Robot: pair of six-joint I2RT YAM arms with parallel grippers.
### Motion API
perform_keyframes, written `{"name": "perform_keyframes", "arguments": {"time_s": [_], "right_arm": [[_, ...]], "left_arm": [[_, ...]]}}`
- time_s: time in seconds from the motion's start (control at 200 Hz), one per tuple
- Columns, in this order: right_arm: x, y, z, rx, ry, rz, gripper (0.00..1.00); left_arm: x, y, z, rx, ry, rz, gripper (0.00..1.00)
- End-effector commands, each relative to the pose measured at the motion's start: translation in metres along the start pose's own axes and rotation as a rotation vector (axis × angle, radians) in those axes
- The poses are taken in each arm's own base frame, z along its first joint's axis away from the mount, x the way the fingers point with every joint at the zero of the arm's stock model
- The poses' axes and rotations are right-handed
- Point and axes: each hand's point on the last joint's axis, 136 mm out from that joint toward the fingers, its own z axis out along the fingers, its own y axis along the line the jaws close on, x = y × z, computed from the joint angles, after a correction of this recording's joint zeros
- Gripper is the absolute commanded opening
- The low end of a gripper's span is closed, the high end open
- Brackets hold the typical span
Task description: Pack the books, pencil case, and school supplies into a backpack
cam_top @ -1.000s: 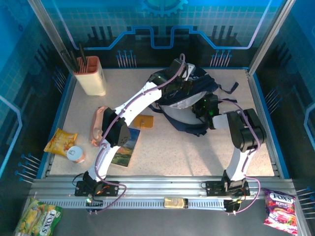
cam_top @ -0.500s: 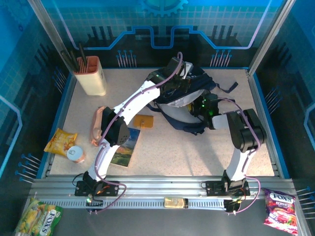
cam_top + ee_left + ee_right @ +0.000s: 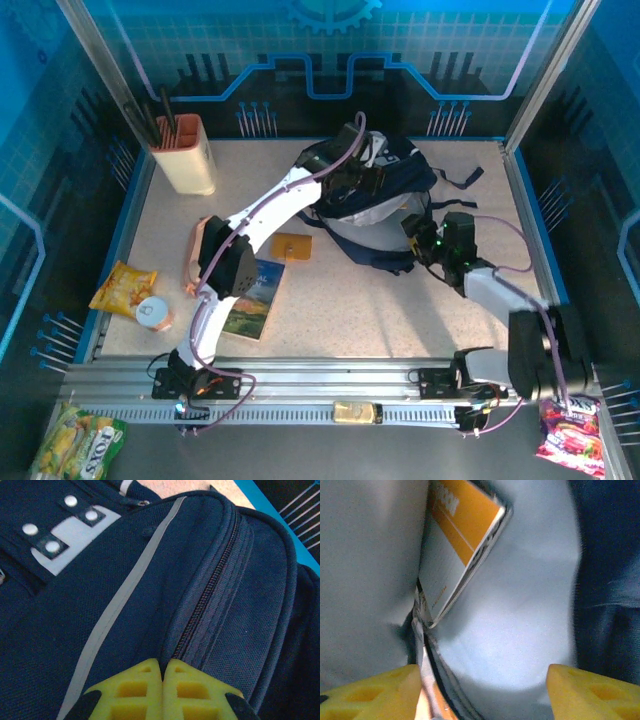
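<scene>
The navy backpack (image 3: 405, 180) lies at the back of the table with its mouth toward the right arm. My left gripper (image 3: 347, 178) rests on top of it; in the left wrist view the yellow gripper (image 3: 162, 667) is shut, pinching a fold of the backpack (image 3: 125, 555) beside the zipper. My right gripper (image 3: 416, 240) stands open at the mouth. Between its spread fingertips (image 3: 372, 690) I see pale lining (image 3: 520, 605), with the white-and-orange notebook (image 3: 455, 540) standing inside, apart from the fingers. The blue-green book (image 3: 251, 300) lies on the table under the left arm.
A pink pencil case (image 3: 200, 255) and a small orange item (image 3: 293, 245) lie left of the backpack. A beige pen holder (image 3: 185, 155) stands at the back left. A snack bag (image 3: 122, 288) and a can (image 3: 153, 313) sit near the left edge.
My right gripper has opened and drawn back to the mouth of the backpack, its arm lowering. The left gripper kept its pinch on the backpack.
</scene>
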Motion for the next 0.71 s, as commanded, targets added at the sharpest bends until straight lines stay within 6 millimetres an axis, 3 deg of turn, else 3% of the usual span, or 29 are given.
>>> {"name": "perform_keyframes", "arguments": {"time_s": [0.0, 0.09, 0.185, 0.265, 0.4, 0.505, 0.7], "right_arm": [[-0.011, -0.042, -0.038, 0.236, -0.097, -0.168, 0.71], [-0.022, -0.049, -0.065, 0.302, -0.177, -0.234, 0.74], [-0.03, -0.043, -0.083, 0.313, -0.22, -0.288, 0.76], [-0.035, -0.03, -0.089, 0.299, -0.232, -0.332, 0.78], [-0.036, -0.008, -0.083, 0.274, -0.183, -0.394, 0.82], [-0.032, 0.01, -0.076, 0.268, -0.152, -0.452, 0.86], [-0.02, 0.036, -0.057, 0.261, -0.095, -0.531, 0.91]], "left_arm": [[-0.015, 0.002, -0.03, 0.04, -0.044, -0.081, 0.04], [0.003, 0.001, -0.025, 0.069, 0.0, -0.11, 0.09], [0.022, -0.001, -0.022, 0.1, 0.04, -0.134, 0.15], [0.037, -0.001, -0.023, 0.119, 0.064, -0.16, 0.32], [0.064, 0.013, -0.034, 0.082, 0.091, -0.25, 0.48], [0.087, 0.036, -0.057, 0.013, 0.099, -0.325, 0.62], [0.157, 0.087, -0.107, -0.189, 0.173, -0.449, 0.83]]}}
